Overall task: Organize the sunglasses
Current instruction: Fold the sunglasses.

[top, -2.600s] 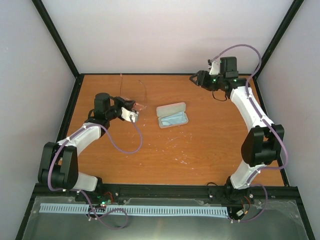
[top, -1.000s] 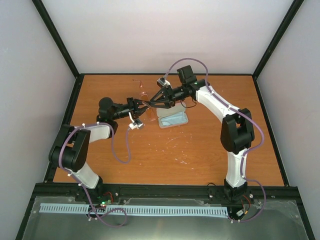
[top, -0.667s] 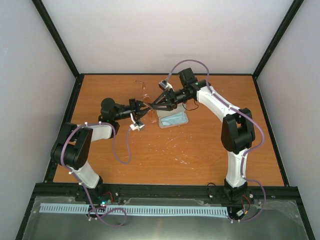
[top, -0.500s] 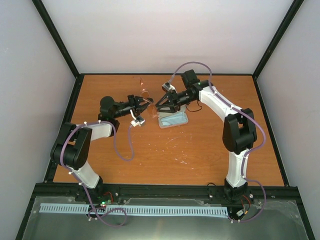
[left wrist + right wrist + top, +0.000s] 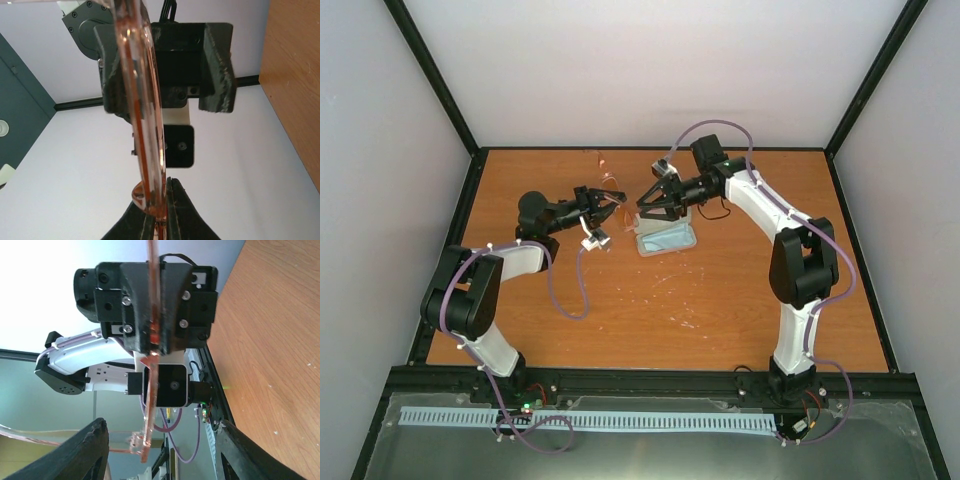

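Amber sunglasses (image 5: 145, 125) held in the air above the wooden table (image 5: 740, 290), frame pinched by the left gripper (image 5: 603, 203), right gripper (image 5: 647, 200) spread apart just beside them, open glasses case (image 5: 665, 240) with blue cloth (image 5: 670, 238) laid below

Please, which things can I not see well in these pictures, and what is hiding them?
Top view: sunglasses too small and wood-coloured; whether the temples are folded is unclear.
Top view: case, far edge partly hidden by the right claw.
Left wrist view: sunglasses edge-on, cut by the top edge; lens shape unreadable.
Right wrist view: case out of frame.
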